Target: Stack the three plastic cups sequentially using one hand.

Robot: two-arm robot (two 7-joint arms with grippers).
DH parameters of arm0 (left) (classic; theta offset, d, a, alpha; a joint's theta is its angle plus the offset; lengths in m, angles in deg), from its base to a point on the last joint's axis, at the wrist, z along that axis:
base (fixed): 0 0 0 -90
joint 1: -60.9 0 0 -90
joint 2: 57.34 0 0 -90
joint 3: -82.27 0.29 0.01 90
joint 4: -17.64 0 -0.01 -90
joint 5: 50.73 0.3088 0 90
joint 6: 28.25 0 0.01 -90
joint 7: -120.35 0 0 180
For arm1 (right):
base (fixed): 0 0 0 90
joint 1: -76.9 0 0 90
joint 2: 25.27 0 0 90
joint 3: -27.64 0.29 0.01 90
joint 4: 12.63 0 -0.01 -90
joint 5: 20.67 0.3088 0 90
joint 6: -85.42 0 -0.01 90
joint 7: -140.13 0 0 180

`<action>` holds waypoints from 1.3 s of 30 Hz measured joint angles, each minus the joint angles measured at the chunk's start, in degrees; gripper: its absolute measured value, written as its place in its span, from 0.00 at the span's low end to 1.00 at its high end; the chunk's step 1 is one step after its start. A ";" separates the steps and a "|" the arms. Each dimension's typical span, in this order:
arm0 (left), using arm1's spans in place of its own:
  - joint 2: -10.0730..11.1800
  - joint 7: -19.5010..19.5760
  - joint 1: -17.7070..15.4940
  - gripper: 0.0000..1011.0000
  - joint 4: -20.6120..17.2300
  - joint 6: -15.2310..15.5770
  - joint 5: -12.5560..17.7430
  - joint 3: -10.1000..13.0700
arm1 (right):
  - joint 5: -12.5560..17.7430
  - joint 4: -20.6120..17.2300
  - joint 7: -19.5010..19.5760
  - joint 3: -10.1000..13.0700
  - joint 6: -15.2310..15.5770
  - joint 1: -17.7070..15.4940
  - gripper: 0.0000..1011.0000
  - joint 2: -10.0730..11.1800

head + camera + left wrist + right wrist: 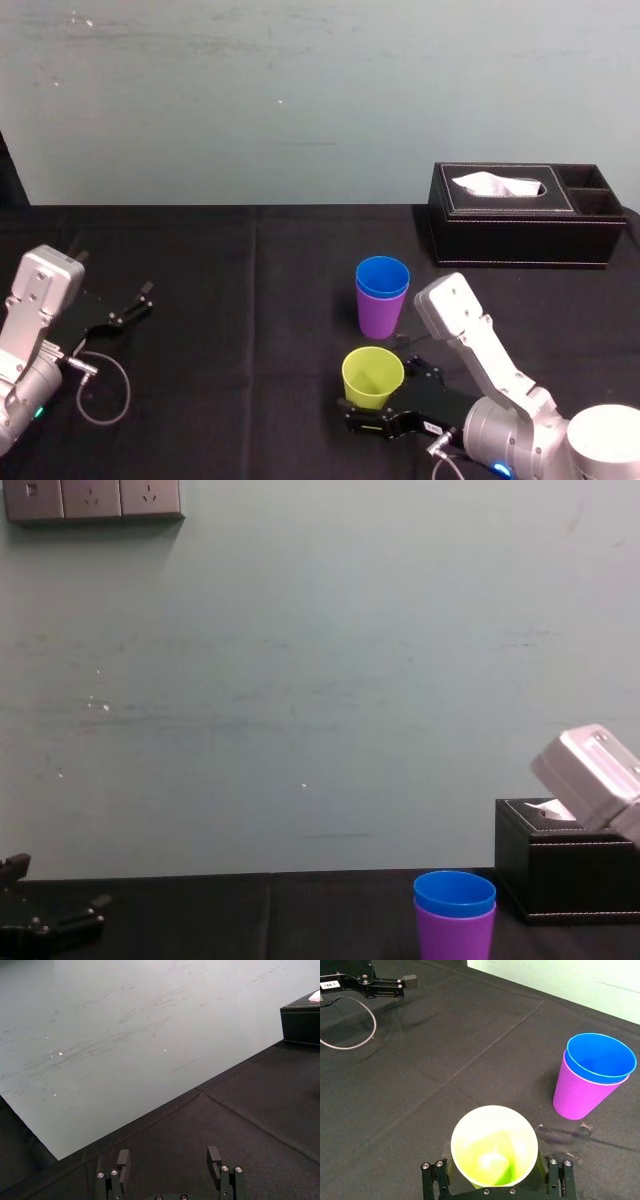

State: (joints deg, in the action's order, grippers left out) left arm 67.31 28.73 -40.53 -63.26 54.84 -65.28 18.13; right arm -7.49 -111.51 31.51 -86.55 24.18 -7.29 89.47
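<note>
On the black desk (pixel 250 300), blue cup (pixel 383 277) sat in purple cup (pixel 379 318); at six o'clock, right hand (pixel 494 1184) was open around yellow-green cup (pixel 373 375), unstacked; left hand (pixel 168 1156) parked, wide.

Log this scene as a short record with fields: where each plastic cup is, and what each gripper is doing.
stack: blue plastic cup nested inside purple plastic cup, upright on the black tablecloth
loose cup: yellow-green plastic cup, upright, nearer the robot than the stack, at the right gripper
left gripper: open, parked far left
behind: black leather tissue box, back right
</note>
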 joint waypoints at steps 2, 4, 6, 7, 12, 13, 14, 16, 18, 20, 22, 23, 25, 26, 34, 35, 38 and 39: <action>0.00 0.00 0.00 0.99 0.00 0.00 0.00 0.00 | -0.39 0.40 -0.21 -0.10 0.14 0.31 0.99 -0.36; 0.00 0.00 0.00 0.99 0.00 0.00 0.00 0.00 | -0.71 0.66 -0.31 -0.13 0.24 0.48 0.99 -0.65; 0.00 0.00 0.00 0.99 0.00 0.00 0.00 0.00 | -0.94 0.79 -0.36 -0.13 0.35 0.54 0.99 -0.84; 0.00 0.00 0.00 0.99 0.00 0.00 0.00 0.00 | -1.13 0.89 -0.39 -0.12 0.48 0.57 0.99 -1.02; 0.00 0.00 0.00 0.99 0.00 0.00 0.00 0.00 | -1.65 1.13 -0.57 -0.06 0.77 0.58 0.99 -1.49; 0.00 0.00 0.00 0.99 0.00 0.00 0.00 0.00 | -1.85 1.19 -0.67 0.00 0.88 0.57 0.99 -1.66; 0.00 0.00 0.00 0.99 0.00 0.00 -0.01 0.00 | -1.92 1.23 -0.70 0.04 0.91 0.57 0.99 -1.74; 0.00 0.00 0.00 0.99 0.00 0.00 -0.01 0.00 | -2.04 1.29 -0.72 0.12 0.96 0.57 0.99 -1.88; 0.00 0.00 0.00 0.99 0.00 0.00 0.00 0.00 | -2.25 1.31 -0.73 0.28 1.07 0.49 0.99 -2.07; 0.00 0.00 0.00 0.99 0.00 0.00 0.00 0.00 | -2.42 1.30 -0.69 0.55 1.15 0.40 0.99 -2.30; 0.00 0.00 0.00 0.99 0.00 0.00 -0.01 0.00 | -2.59 1.29 -0.68 0.73 1.18 0.31 0.99 -2.42; 0.00 0.00 0.00 0.99 0.00 0.00 0.00 0.00 | -2.67 1.28 -0.64 0.82 1.19 0.26 0.99 -2.50; 0.00 0.00 0.00 0.99 0.00 0.00 0.00 0.00 | -2.85 1.23 -0.47 1.08 1.22 0.09 0.99 -2.71; 0.00 0.00 0.00 0.99 0.00 0.00 0.00 0.00 | -2.93 1.21 -0.41 1.18 1.22 0.02 0.99 -2.79; 0.00 0.00 0.00 0.99 0.00 0.00 -0.01 0.00 | -3.73 1.20 -0.12 1.78 1.29 -0.30 0.99 -3.49; 0.00 0.00 0.00 0.99 0.00 0.00 0.00 0.00 | -3.87 1.21 -0.08 1.90 1.38 -0.35 0.99 -3.62; 0.00 0.00 0.00 0.99 0.00 0.00 0.00 0.00 | -4.12 1.23 0.00 2.07 1.55 -0.47 0.99 -3.80; 0.00 0.00 0.00 0.99 0.00 0.00 0.00 0.00 | -4.25 1.24 0.02 2.17 1.64 -0.52 0.99 -3.93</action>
State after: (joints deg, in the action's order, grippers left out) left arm 67.31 28.73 -40.53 -63.26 54.84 -65.28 18.14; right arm -11.74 -110.27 31.53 -84.37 25.82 -7.81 85.55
